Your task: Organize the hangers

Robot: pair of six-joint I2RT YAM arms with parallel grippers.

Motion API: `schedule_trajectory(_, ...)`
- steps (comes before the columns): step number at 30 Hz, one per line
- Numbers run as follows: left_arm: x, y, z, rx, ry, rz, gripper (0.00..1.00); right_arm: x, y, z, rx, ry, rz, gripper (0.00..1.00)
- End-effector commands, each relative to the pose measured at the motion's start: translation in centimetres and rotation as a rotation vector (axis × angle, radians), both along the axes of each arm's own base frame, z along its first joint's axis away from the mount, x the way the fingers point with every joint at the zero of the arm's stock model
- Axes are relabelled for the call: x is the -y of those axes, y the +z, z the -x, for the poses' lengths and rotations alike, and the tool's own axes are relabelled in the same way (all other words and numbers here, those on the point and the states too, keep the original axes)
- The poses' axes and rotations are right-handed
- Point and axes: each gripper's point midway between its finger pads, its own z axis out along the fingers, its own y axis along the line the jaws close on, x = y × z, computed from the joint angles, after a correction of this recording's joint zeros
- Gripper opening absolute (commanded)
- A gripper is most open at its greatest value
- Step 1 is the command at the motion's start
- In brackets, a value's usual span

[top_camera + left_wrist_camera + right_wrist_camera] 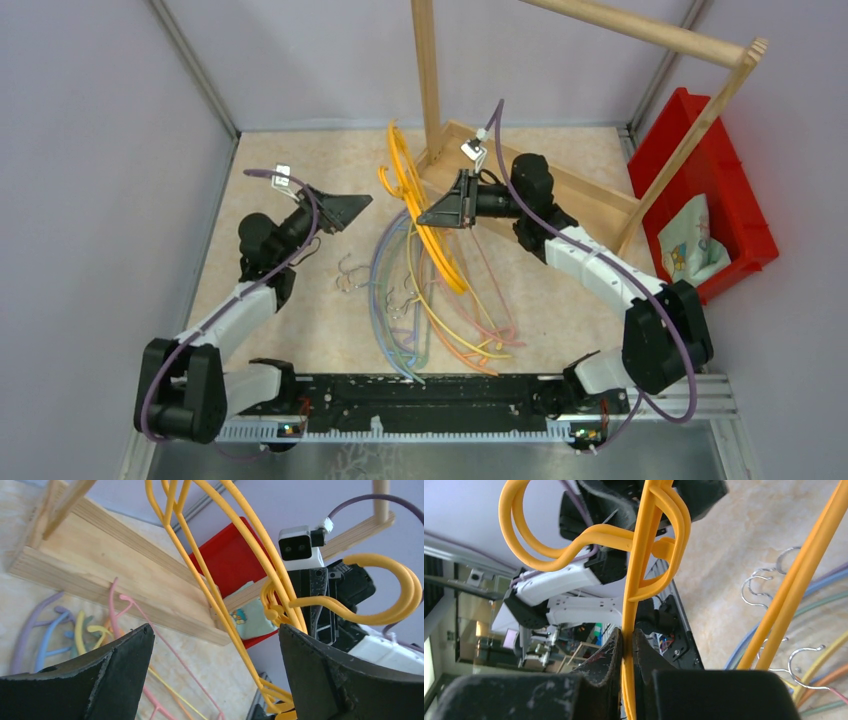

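Note:
My right gripper [432, 216] is shut on a yellow hanger [408, 175] and holds it upright above the table, next to the wooden rack's post. In the right wrist view the jaws [626, 632] pinch its yellow bar [639, 555] just below the curled plastic hook. My left gripper [350, 212] is open and empty, left of that hanger and pointing at it. In the left wrist view [215, 645] the yellow hanger [235, 535] stands between and beyond the fingers. Several more hangers [440, 320], blue, purple, green, yellow, orange and pink, lie piled on the table in front, metal hooks [764, 580] pointing left.
The wooden rack has an upright post [428, 70], a base board [570, 195] and a top bar [640, 30] at the back right. A red bin [715, 190] with a printed cloth stands right of it. Grey walls close in the table.

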Motion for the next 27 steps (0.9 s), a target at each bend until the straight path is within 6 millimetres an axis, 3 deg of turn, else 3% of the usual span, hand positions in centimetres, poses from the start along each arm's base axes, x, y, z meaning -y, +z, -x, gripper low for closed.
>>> schedule_trajectory(1,1.0,4.1,0.4,0.041,-0.102,0.147,1.0,0.6,5.2,2.9,0.15,0.12,-0.138,0.05)
schedule_trajectory(10,1.0,9.9,-0.6,0.121,-0.136,0.278,0.99,0.5,4.6,4.0,0.133,0.173,-0.135,0.05)
schedule_trajectory(14,1.4,11.1,-1.1,0.122,-0.139,0.257,0.96,-0.3,3.5,4.2,0.119,0.193,-0.096,0.05)
schedule_trajectory(27,2.0,8.7,-0.7,0.048,-0.144,0.248,0.9,-0.7,5.3,4.1,0.147,0.188,-0.134,0.06)
